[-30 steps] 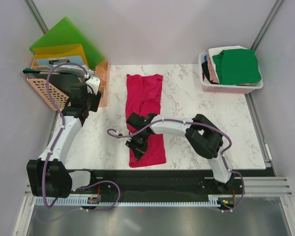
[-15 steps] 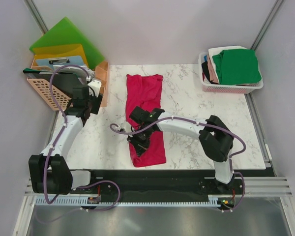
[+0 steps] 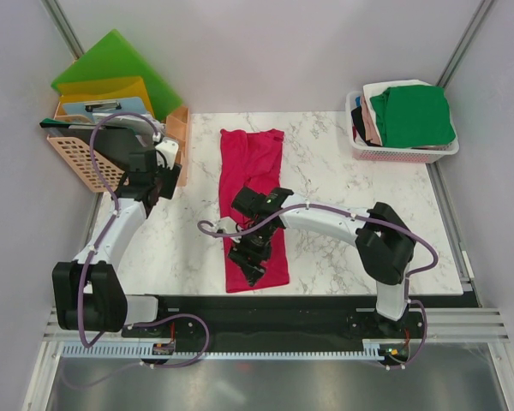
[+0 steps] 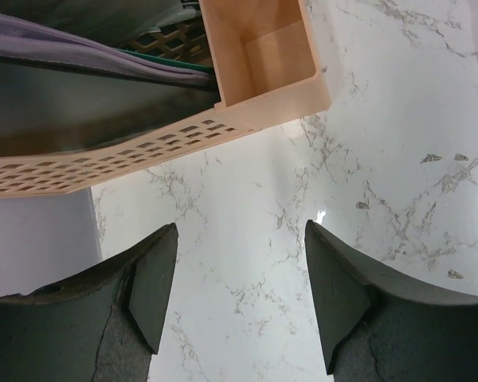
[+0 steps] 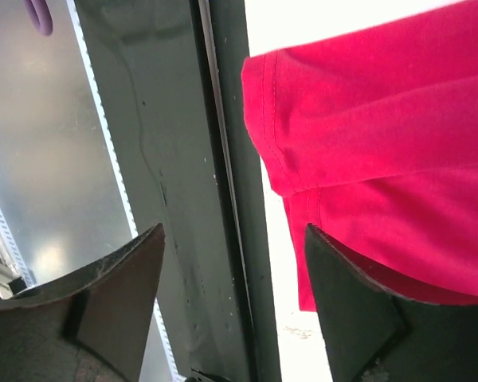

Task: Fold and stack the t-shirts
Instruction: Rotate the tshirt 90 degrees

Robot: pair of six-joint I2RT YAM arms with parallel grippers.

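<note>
**Figure. A crimson strip laid out for its crosswise folds, both grippers empty**

We see the white marble-patterned table point(image 3: 351, 248) carrying the work. Down its middle lies the crimson-pink short-sleeved cloth t-shirt point(image 3: 253, 167). It is flattened into a long narrow strip running from the far side to the near edge. We read this shape as the lengthwise folds made and the end-to-end folds not yet done.

At the far right corner the pink slotted plastic basket point(image 3: 403, 155) holds the remaining cloth t-shirts point(image 3: 411, 116), a green one uppermost over white, beige-pink and black. They sit well apart from the folding space. At the far left stand the peach lattice plastic crate point(image 3: 75, 161) and the green and yellow plastic folders point(image 3: 111, 68), which are no part of the task.

The right gripper point(image 3: 249, 267) sits over the strip's near end, jaws spread wide and gripping nothing. Its wrist view shows the hem lying to one side of the fingers, just beside the dark rail point(image 5: 223, 199) at the table's edge. We judge it placed there to take that hem for the next fold. The left gripper point(image 4: 240, 239), likewise spread and empty, hangs over bare marble near the crate, we suppose to keep clear of the cloth.
</note>
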